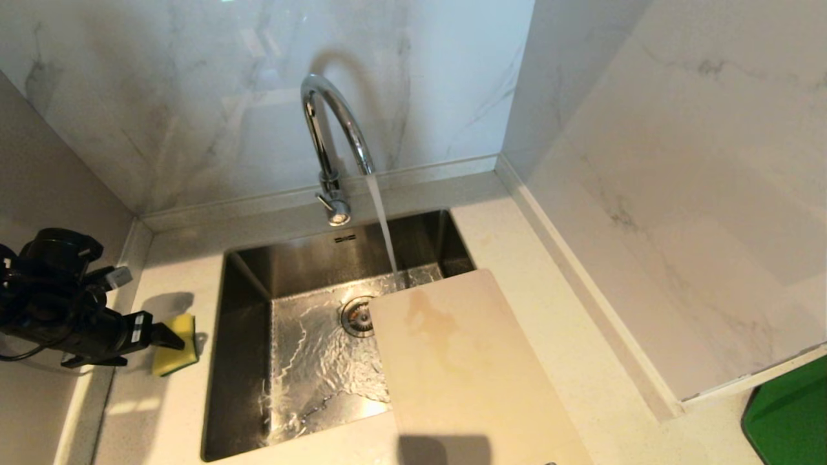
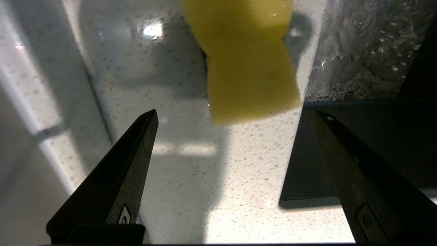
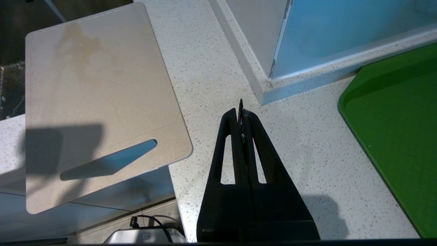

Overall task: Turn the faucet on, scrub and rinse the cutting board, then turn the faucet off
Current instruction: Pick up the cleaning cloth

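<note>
1. Left pincer sits at the far left over the counter, its two black fingers spread wide with nothing between them; the arm behind it runs off the head view's left edge.
2. Just ahead of its tips lies a yellow sponge on the counter, beside the sink's left rim. In the left wrist view the sponge is blurred and cut off by the frame edge, and no finger touches it.
3. The steel sink has water spreading over its floor around the drain; its near right part is hidden under the board.
4. The faucet stands behind the sink at the back wall, and a stream of water falls from its spout into the basin, landing just beyond the board's far edge. Whether the stream touches that edge is hard to make out.
5. The cutting board lies flat, partly over the sink's right side and partly on the counter, with a brownish stain near its far end. Its near end is cut off in the head view; the right wrist view shows the slot handle there, hanging past the counter's front edge.
6. Right pincer hangs over the counter to the right of the board, its fingers pressed together and holding nothing; it is out of the head view.
7. A green tray sits at the far right, only partly in frame.
</note>
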Controlling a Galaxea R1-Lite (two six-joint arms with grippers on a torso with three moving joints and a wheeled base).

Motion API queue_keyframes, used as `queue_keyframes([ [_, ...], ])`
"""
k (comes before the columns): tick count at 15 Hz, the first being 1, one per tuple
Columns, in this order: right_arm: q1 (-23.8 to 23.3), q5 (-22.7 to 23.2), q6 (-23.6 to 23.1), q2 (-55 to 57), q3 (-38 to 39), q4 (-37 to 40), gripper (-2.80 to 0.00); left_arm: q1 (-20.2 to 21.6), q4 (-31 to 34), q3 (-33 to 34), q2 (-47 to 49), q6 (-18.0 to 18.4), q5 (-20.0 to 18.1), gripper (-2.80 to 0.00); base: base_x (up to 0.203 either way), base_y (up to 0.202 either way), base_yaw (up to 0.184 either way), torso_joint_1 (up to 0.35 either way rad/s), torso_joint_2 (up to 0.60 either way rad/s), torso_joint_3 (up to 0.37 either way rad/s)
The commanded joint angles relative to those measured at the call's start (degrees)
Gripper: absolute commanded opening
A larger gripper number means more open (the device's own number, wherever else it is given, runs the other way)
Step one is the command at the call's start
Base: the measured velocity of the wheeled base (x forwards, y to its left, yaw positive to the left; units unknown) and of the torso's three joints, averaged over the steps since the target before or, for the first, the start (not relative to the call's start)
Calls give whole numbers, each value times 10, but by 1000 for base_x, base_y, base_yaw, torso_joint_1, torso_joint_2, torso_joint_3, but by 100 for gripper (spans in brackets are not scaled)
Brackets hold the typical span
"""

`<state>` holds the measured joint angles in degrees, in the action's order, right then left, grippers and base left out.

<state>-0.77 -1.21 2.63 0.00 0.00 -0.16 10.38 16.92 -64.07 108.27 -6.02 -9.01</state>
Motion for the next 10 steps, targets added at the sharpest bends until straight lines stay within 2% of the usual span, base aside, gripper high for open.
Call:
queue_keyframes([
  [1, 0, 0, 0, -1, 1, 0, -280, -15, 1, -7, 20, -2, -1, 0, 0, 0, 0, 0, 0, 0],
  [10, 1, 0, 0, -1, 1, 0, -280, -30, -2, -68, 69, -1, 5, 0, 0, 0, 0, 0, 0, 0],
])
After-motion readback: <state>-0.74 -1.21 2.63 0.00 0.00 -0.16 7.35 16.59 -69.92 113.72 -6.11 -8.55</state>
